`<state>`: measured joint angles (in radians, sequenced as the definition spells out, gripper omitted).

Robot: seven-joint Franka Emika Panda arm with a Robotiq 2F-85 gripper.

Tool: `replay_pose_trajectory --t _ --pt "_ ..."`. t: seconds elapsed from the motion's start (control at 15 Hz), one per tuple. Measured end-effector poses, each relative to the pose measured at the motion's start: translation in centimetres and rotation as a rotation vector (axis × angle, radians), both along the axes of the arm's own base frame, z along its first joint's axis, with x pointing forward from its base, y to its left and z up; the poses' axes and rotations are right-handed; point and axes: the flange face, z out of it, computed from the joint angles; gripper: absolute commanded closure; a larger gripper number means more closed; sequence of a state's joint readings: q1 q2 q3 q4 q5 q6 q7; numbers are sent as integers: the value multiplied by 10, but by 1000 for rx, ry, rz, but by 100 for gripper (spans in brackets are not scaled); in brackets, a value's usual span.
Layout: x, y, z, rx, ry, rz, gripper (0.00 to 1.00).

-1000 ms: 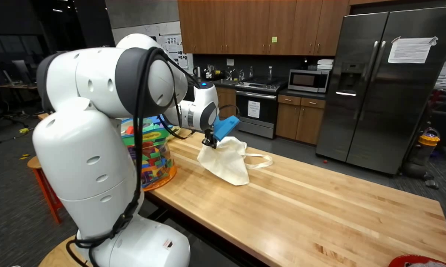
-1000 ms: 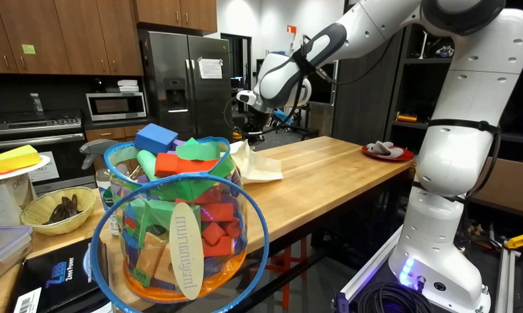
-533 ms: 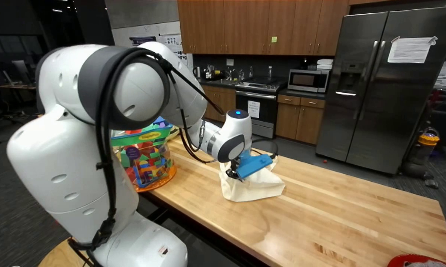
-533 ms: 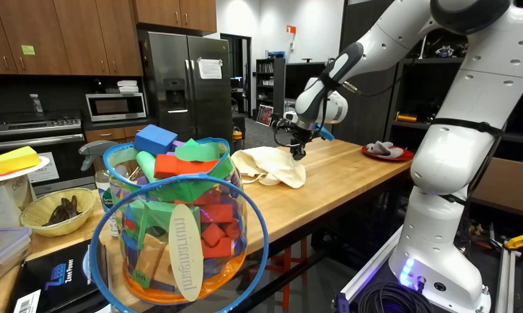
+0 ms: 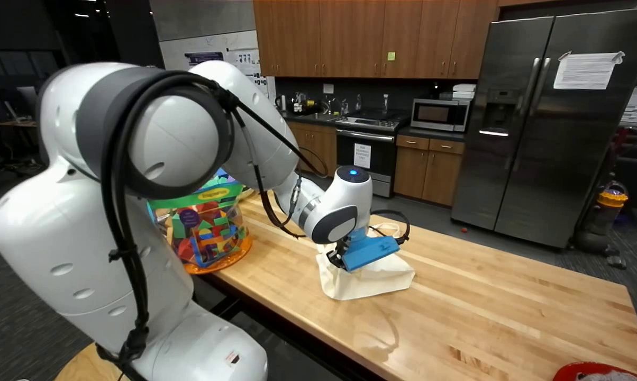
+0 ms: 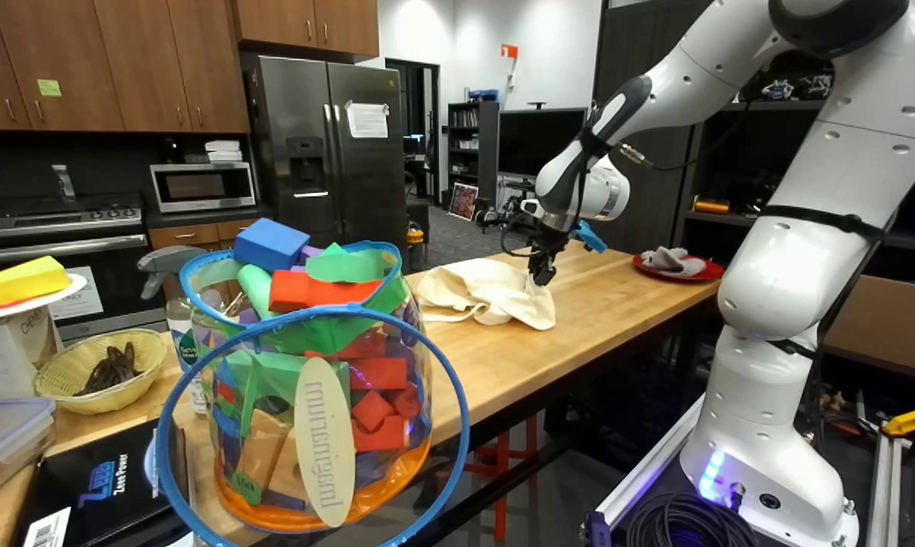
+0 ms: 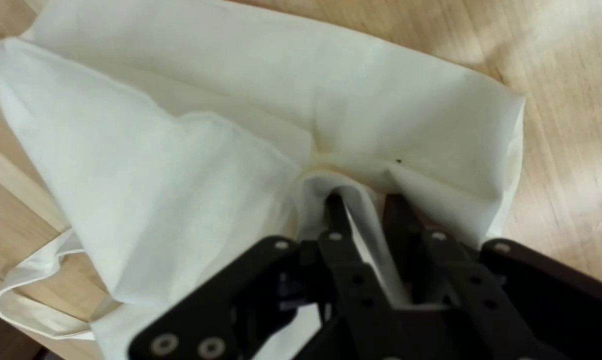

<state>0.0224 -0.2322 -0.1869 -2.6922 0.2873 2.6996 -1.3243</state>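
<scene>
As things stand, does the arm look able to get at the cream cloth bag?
Probably yes: the end effector is right down at the cream cloth bag, its fingers apart with part of it between them. The tub of blocks stands aside, leaving the way free.

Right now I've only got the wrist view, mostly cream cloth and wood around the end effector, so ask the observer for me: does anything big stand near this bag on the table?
Observer: Yes, both exterior views show a clear bin full of coloured blocks.
Operator: Is it touching the cream bag?
Observer: No, in an exterior view the tabletop shows between them.
Operator: And anything past the bag, away from the bin?
Observer: Yes, farther along there's a red plate with a grey cloth on it, in both exterior views.
</scene>
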Motion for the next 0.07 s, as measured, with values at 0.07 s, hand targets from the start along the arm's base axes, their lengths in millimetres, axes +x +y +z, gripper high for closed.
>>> replay_pose_trajectory --t 0.07 --pt "0 0 0 0 0 -1 73"
